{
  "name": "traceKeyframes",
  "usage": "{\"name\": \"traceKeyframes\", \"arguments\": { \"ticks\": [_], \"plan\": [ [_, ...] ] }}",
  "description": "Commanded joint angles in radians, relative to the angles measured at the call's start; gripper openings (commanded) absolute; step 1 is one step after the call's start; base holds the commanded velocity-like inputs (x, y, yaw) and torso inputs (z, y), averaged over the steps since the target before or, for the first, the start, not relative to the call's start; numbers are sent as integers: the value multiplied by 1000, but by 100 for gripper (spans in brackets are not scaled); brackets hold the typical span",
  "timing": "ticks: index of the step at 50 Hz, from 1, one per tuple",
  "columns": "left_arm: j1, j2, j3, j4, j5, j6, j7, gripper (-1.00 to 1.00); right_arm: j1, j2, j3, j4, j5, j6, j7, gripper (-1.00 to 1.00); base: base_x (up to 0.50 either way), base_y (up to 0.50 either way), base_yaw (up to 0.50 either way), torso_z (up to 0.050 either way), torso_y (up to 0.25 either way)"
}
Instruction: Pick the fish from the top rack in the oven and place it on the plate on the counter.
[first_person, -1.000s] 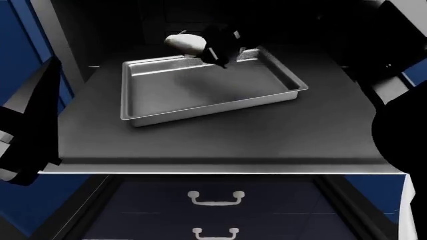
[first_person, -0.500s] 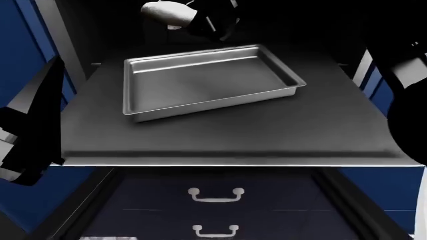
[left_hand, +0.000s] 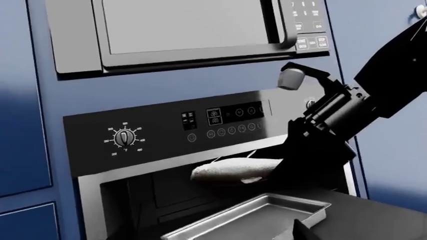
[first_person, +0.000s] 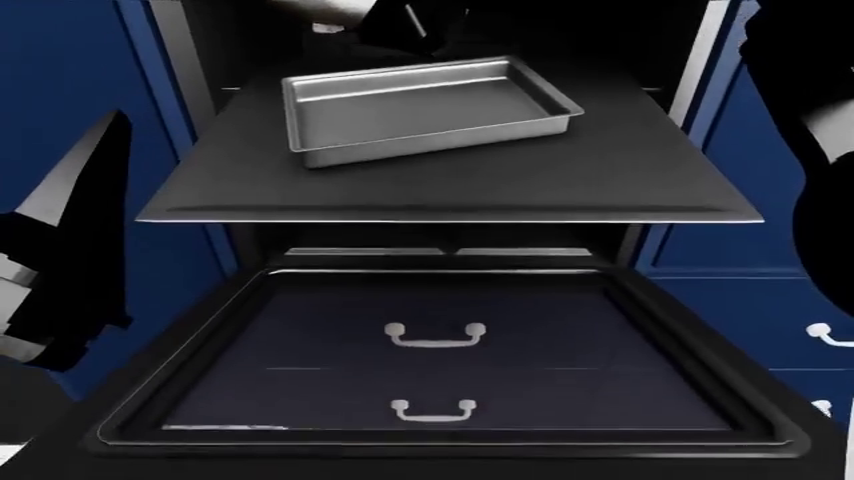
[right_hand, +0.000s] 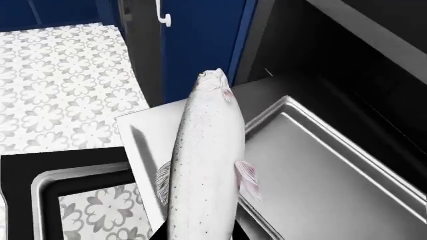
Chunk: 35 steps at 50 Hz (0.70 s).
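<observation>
Gripping the fish (right_hand: 203, 170): the right gripper (left_hand: 283, 167), matte black, pinches its tail end; slender, silvery, finely speckled body, pale pink fins, held in the air above the baking tray (first_person: 420, 108), upper centre of the head view. Tray: shiny steel, rectangular, raised rim, resting on the top rack (first_person: 454, 185), flat, near-black. Oven (left_hand: 167, 150): round dial, small control symbols, unreadable. Left gripper (first_person: 60, 260): lower left, state cannot be told
</observation>
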Motion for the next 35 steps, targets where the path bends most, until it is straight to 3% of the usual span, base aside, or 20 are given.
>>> {"name": "traceKeyframes", "arguments": {
  "ticks": [1, 9, 35],
  "plan": [
    [5, 8, -2, 3, 16, -4, 13, 100, 8, 0, 16, 7, 13, -23, 11, -100, -109, 39, 0, 0, 0],
    [19, 10, -9, 11, 3, 0, 1, 100, -2, 0, -1, 4, 1, -49, -5, -100, 0, 38, 0, 0, 0],
    [29, 7, -15, 14, 0, 3, 0, 100, -23, 0, 13, 30, -17, -161, 54, -100, -1, 500, 0, 0, 0]
  ]
}}
